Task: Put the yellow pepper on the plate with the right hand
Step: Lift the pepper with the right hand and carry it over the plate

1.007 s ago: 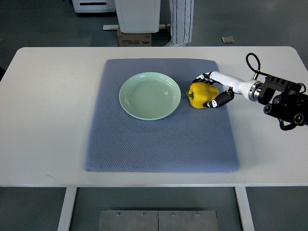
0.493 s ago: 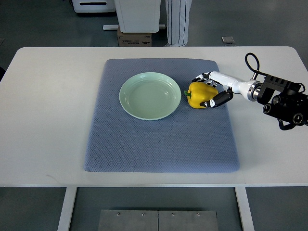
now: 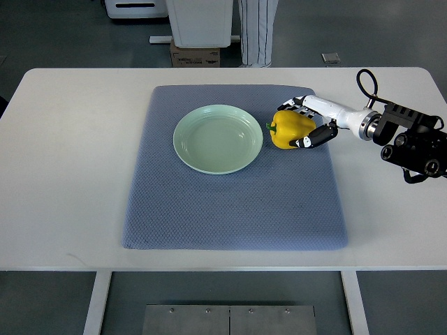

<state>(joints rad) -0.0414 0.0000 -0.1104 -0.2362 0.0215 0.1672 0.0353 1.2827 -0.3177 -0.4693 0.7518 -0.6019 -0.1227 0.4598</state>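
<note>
Grey mat [image 3: 230,202] on white table [image 3: 70,174], near part bare. Green plate [image 3: 218,138] empty, just left of yellow pepper [image 3: 290,130]. Right hand [image 3: 309,124] curled around pepper from right, thumb in front, fingers behind; stem points toward plate. Contact with mat unclear; palm hidden. Left arm out of view. Striped trouser legs [image 3: 260,31] beyond table, cut off.

On the white tabletop [image 3: 70,160] a blue-grey mat [image 3: 230,209] carries an empty pale green plate [image 3: 218,138], and just to its right the right robot hand [image 3: 307,124] wraps its fingers around a yellow pepper [image 3: 289,130], whose green stem points toward the plate.
</note>
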